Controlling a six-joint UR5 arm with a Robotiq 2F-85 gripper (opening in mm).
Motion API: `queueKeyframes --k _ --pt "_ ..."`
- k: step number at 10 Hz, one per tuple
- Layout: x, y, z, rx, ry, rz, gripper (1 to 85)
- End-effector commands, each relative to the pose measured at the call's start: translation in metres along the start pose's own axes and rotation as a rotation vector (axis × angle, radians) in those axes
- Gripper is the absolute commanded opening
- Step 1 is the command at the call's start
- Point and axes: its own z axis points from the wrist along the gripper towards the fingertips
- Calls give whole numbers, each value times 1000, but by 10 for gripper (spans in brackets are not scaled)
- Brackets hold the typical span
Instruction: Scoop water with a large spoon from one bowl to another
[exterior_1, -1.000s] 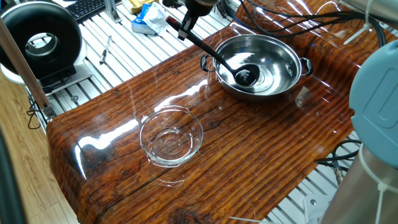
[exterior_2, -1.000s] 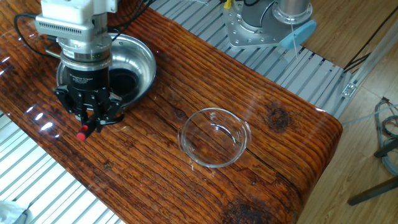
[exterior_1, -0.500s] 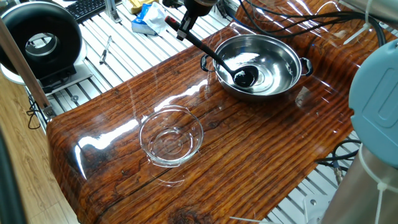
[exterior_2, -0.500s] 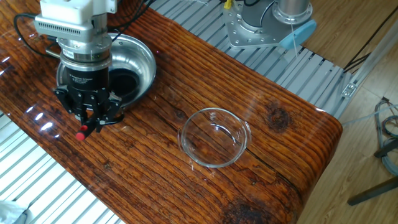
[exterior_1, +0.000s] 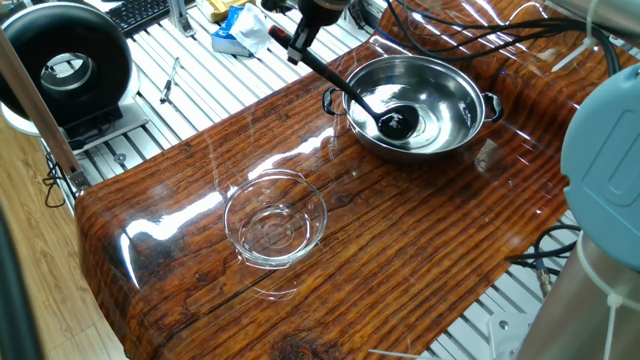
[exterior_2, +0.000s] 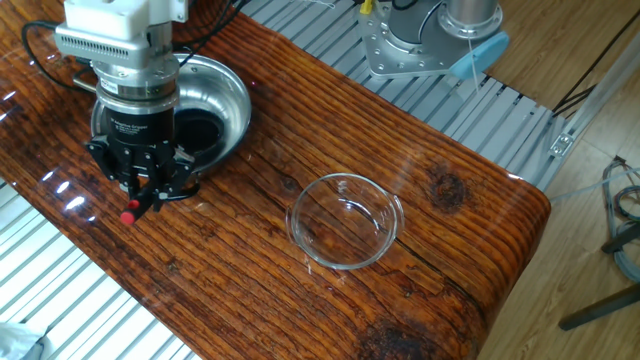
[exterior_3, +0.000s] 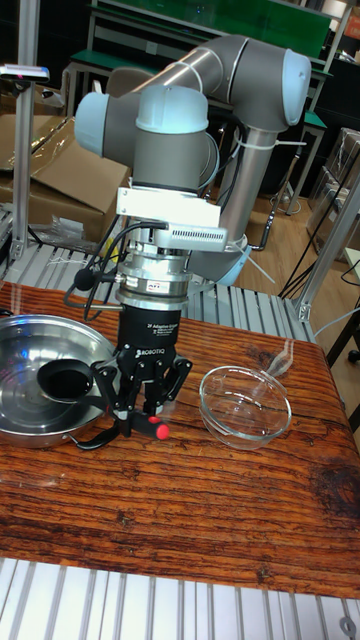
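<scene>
My gripper (exterior_2: 146, 186) is shut on the upper end of the large spoon's handle (exterior_1: 325, 72), just outside the steel bowl's rim. The handle's red tip (exterior_3: 160, 430) sticks out beyond the fingers. The handle slants down over the rim, and the black cup (exterior_1: 397, 122) sits low inside the steel bowl (exterior_1: 460, 92), near its bottom. Water shows there only as faint glints around the cup. The steel bowl (exterior_3: 25, 345) and the ladle cup (exterior_3: 65, 380) are on my right of the gripper (exterior_3: 140, 408). The clear glass bowl (exterior_1: 275, 220) stands apart on the wooden top; I cannot tell if it holds water.
The wooden board (exterior_1: 400, 230) rests on a slatted metal table. A black round device (exterior_1: 65, 65), a keyboard and crumpled items lie beyond the board's far side. Cables (exterior_1: 470, 30) run behind the steel bowl. The arm's base (exterior_2: 440, 40) stands across the board.
The red handle tip has shifted very slightly; the ladle cup stays in the steel bowl and the bowls have not moved.
</scene>
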Motion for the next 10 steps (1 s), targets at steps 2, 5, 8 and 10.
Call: queueKeyframes --k 2,5,8,10 --pt "3 5 -29 -6 43 30 10" --pt "-2 6 -79 -12 70 36 10" --pt "-5 14 -102 -18 90 45 10" --pt "-3 17 -109 -24 93 47 10"
